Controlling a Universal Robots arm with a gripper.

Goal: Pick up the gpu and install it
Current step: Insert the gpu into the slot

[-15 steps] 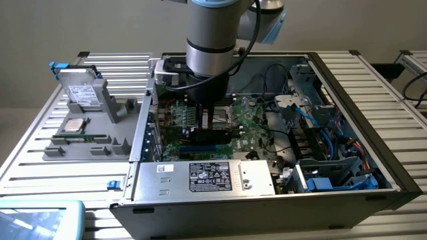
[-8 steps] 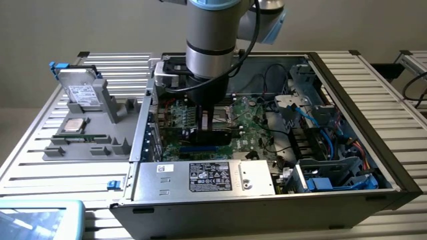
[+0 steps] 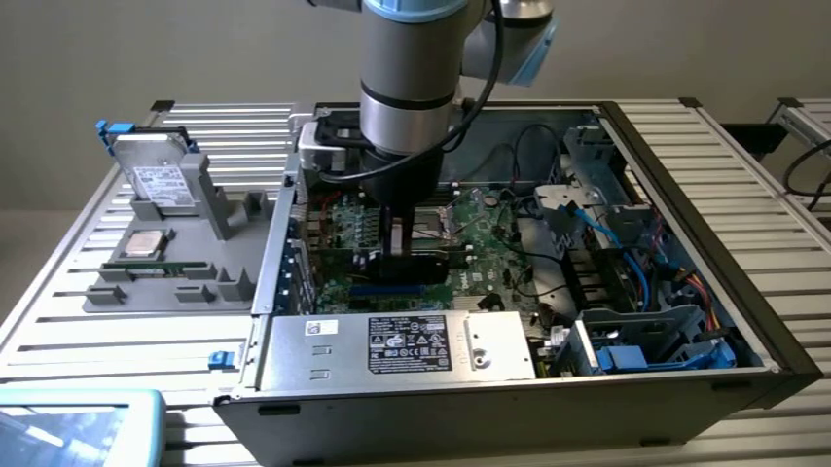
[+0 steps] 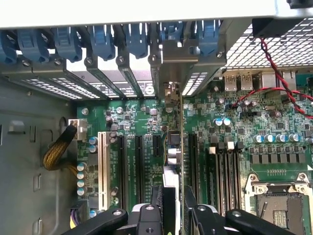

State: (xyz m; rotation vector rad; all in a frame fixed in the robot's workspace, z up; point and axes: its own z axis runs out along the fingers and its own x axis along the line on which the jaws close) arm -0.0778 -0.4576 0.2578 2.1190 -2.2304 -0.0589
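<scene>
The gpu shows as a small black card held on edge, low over the green motherboard inside the open computer case. My gripper reaches straight down into the case and is shut on the card. In the wrist view the gpu is seen edge-on, running between two black expansion slots, with its metal end bracket up against the row of rear slot covers. The gripper clamps the card from both sides with its black fingers.
A grey tray at the exterior view's left holds a silver drive box and a square processor chip. The power supply fills the case front. Blue cables and drive cages lie at the right. A white slot and the processor socket flank the card.
</scene>
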